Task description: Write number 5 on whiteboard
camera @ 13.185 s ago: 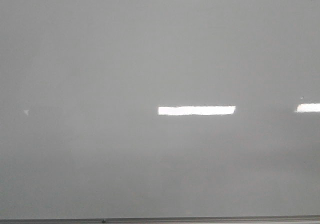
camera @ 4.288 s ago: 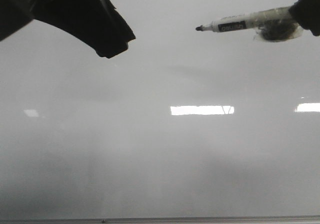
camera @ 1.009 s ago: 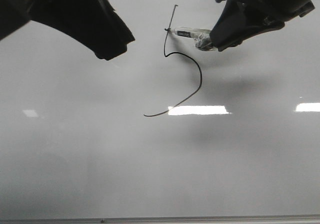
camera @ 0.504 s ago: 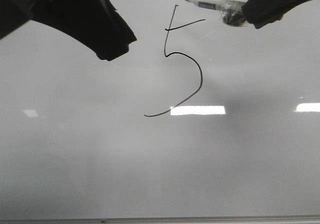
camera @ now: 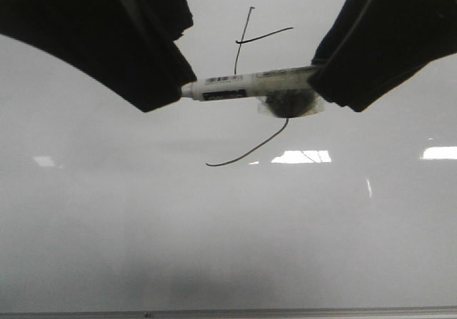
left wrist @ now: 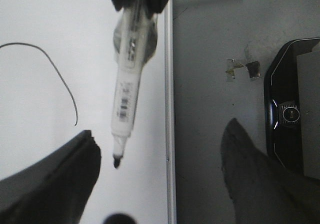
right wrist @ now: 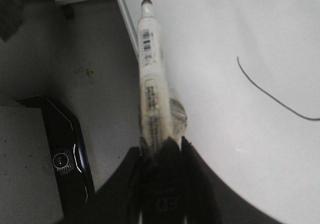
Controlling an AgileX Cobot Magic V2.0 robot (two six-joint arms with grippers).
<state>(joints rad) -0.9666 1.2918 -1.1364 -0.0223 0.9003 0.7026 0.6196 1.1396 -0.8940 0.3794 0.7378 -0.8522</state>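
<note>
the whiteboard (camera: 228, 226) is filling the front view, glossy and pale grey, with its thin grey metal edge strip (camera: 228, 312) running along the bottom and bright reflections (camera: 301, 156) lying across its middle. the left arm is looming as a dark mass at the upper left of that view, and in the left wrist view the left gripper (left wrist: 160, 184) is standing wide open, its two dark fingers (left wrist: 55, 179) well apart. the right arm is coming in from the upper right, and the right gripper (right wrist: 161, 156) is clamping the back end of a white marker (camera: 246, 88), which is lying nearly level in the front view with its tip reaching toward the left arm. in the left wrist view the marker's black tip (left wrist: 117, 161) is hanging between the open left fingers, touching neither. clear tape (camera: 293, 103) is bulging around the marker just beside the right gripper. the number 5 (camera: 246, 30) is sitting on the upper middle of the board as a thin black line: a tall stem, a short slanted top bar, and a curve whose long tail is showing below the marker, which is crossing in front of the figure's middle. in the wrist views a black device (right wrist: 65, 159) is lying on a grey surface beyond the board's edge.
</note>
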